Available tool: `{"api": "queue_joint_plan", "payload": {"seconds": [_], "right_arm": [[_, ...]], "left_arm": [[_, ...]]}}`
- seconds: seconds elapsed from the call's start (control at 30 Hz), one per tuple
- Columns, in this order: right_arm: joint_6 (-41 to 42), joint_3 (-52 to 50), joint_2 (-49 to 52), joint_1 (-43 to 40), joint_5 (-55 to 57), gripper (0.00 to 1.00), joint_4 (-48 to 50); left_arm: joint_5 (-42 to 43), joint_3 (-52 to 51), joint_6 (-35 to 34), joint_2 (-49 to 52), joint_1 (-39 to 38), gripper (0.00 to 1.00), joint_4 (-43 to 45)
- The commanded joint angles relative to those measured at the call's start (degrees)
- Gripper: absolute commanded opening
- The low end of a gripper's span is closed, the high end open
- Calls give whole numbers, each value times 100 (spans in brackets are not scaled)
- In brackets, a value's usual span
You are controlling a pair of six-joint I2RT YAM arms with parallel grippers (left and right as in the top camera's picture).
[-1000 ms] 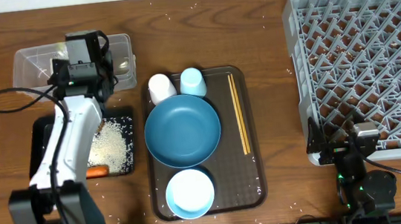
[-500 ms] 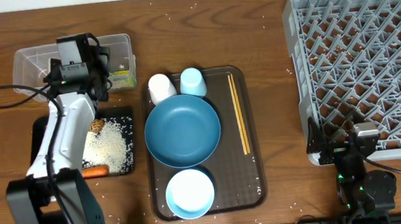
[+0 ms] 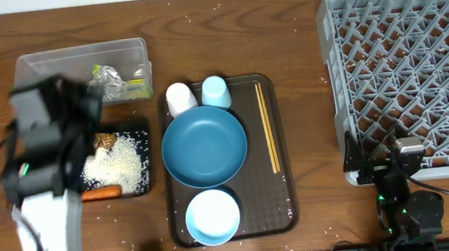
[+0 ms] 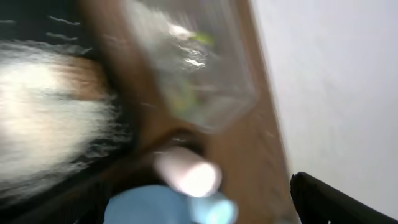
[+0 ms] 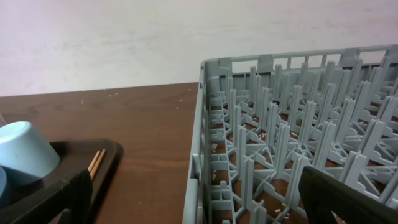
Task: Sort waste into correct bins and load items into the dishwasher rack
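Waste first: white rice grains [image 3: 124, 163] heaped in shallow black rectangular tray [image 3: 134, 126] near left edge, brown food lump [image 3: 107, 141] and orange carrot [image 3: 102, 191] in there too. Yellow-green wrapper [image 3: 132, 85] and crumpled foil ball [image 3: 106, 73] down in clear plastic rectangular tub [image 3: 50, 60] toward far-left corner.

Large round dark-blue dish [image 3: 204, 146], small white bowl with light-blue rim [image 3: 212, 216], white cup [image 3: 180, 98], light-blue cup [image 3: 216, 91] and wooden chopsticks [image 3: 267, 129] all on brown serving tray [image 3: 284, 178], mid-bench. Large square grey plastic lattice rack [image 3: 405, 56] over in far-right corner.

Left gripper [image 3: 56, 118] hovering over tub's near side and black tray, total motion blur, fingers spread. Right gripper [image 3: 391, 156] down by near edge beside rack, fingers spread, gripping nothing.
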Motion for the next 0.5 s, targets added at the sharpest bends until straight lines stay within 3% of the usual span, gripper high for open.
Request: {"api": "queue_joint_plan", "payload": {"seconds": [0.0,0.1,0.27,0.37,0.47], "right_arm": [[-28,-9,-9,37,-2,99,-22],[-28,-9,-9,37,-2,99,-20],[-2,-9,-9,39,-35,99,42],[905,-9,-9,39,-758,99,240],[2789,-9,-9,39,-2358,99,256]], "left_arm": [[-1078,-20,282,-520,455,99,-881],[-1346,-22,201,-887,953,98,-1893],[-1344,-22,203,-1200,1613,98,-2863],[-1340,-22,201,-1211,1729,98,-3193],[-1340,-22,203,-1200,1729,98,-3215]]}}
